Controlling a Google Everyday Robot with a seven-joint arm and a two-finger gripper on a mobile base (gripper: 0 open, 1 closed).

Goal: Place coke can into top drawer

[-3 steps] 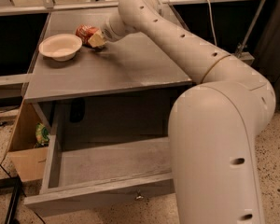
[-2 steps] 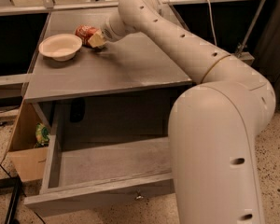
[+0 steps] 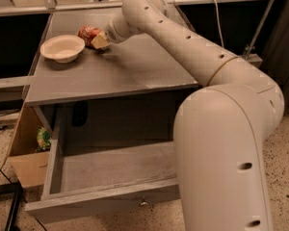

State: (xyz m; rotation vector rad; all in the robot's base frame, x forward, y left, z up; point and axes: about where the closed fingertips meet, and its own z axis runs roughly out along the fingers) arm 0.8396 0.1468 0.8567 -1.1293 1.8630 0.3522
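Finding the gripper (image 3: 100,40) in the upper left of the frame, at the end of the long cream arm (image 3: 192,49), sitting right against the right side of the coke can (image 3: 88,33). Having just closed, it is gripping the can, not only touching it.

Starting nearest, along the bottom of the frame: seeing the top drawer (image 3: 111,170) pulled well out, showing its grey floor and waiting to receive the can. Passing a cardboard box (image 3: 26,170) at lower left, just beside the drawer. Moving up to the grey cabinet top (image 3: 120,71) filling the middle of the frame. Reaching, farther back at upper left, a cream bowl (image 3: 62,48) with the can just beside it on the right, close to touching.

Judging the can as light and thin-walled, so denting easily under a hard squeeze and sliding on smooth metal under a weak one. Not quite making out whether it is standing or lying over; if lying, expecting it to roll. Favouring a hold across the middle of the body, squeezing moderately and avoiding the rims. Minding the bowl while lifting, being so close on the far side of the can from the gripper.
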